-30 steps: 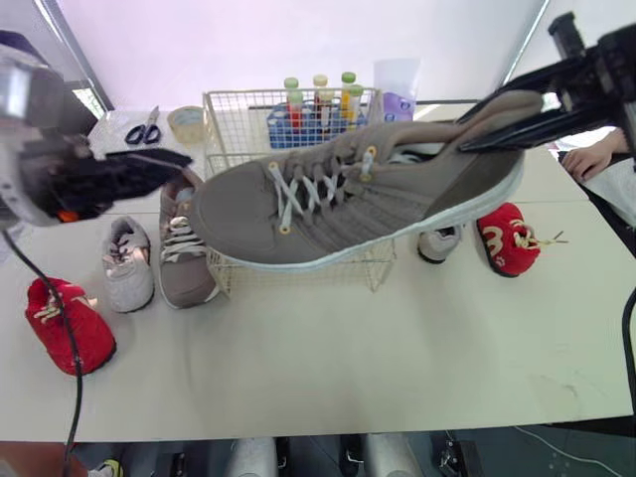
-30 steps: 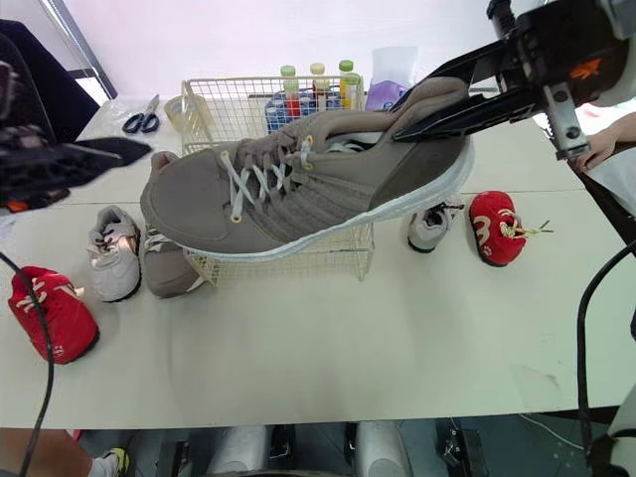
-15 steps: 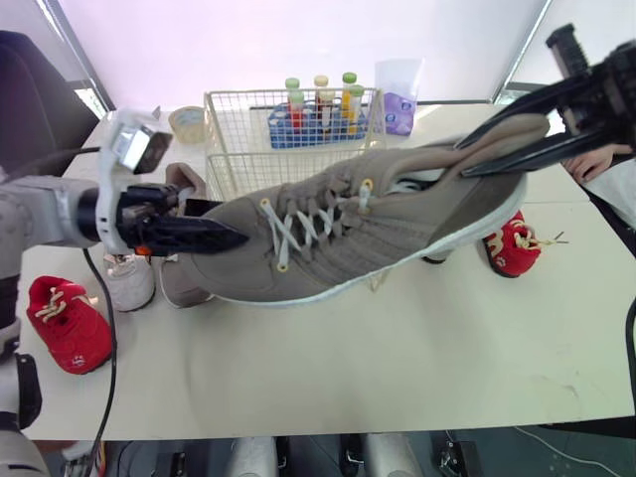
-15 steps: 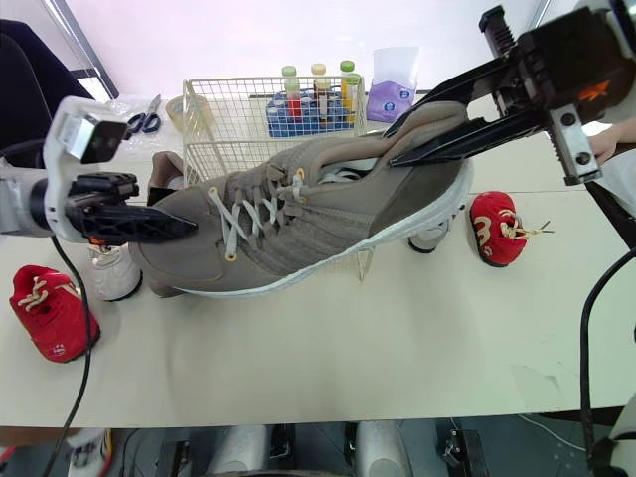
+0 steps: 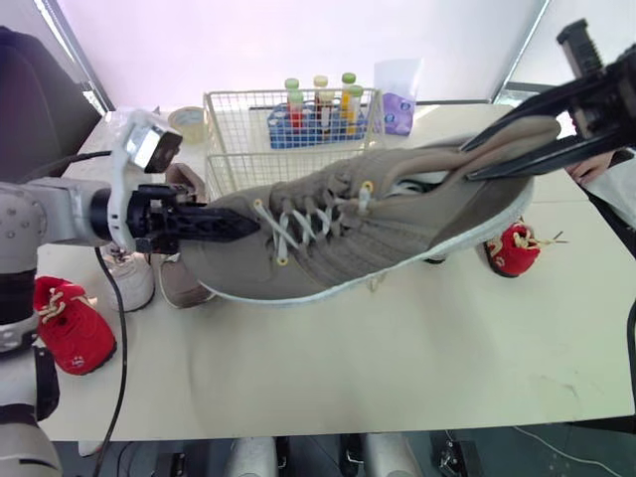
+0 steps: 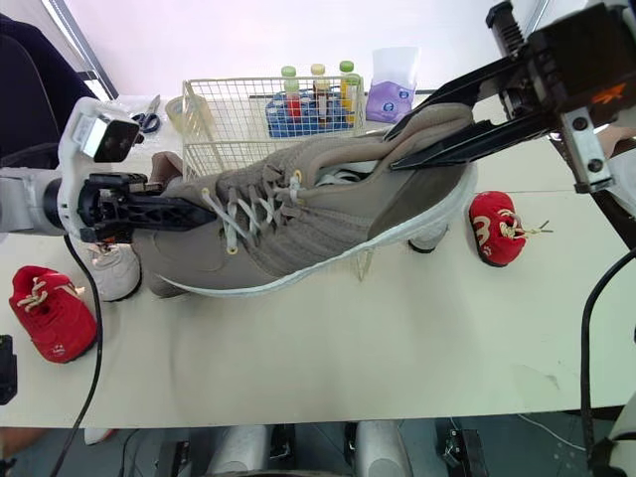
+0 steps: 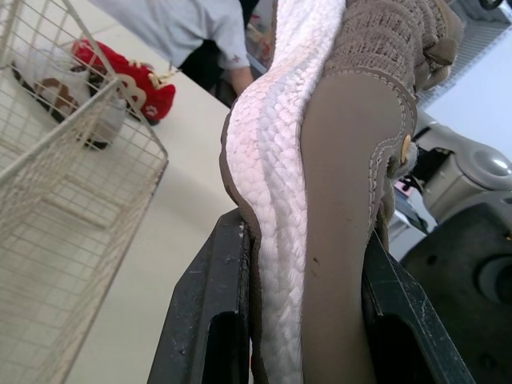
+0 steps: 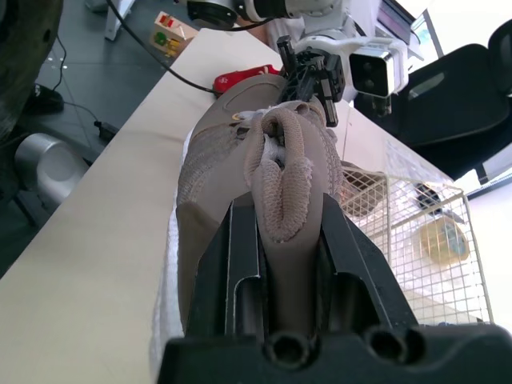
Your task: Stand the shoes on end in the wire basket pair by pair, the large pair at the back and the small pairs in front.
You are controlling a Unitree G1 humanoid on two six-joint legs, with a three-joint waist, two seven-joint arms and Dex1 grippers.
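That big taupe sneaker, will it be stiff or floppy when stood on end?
Probably stiff lengthwise: the big taupe sneaker spans from left end effector to right end effector without sagging. Its knit heel collar looks soft, pinched between the right fingers, so it may twist.

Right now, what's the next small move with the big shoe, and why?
Probably tip the large grey-brown lace-up shoe toward upright: it hangs nearly level, outside the pale wire basket, the left gripper with jaws shut on its toe, the right gripper on its heel collar.
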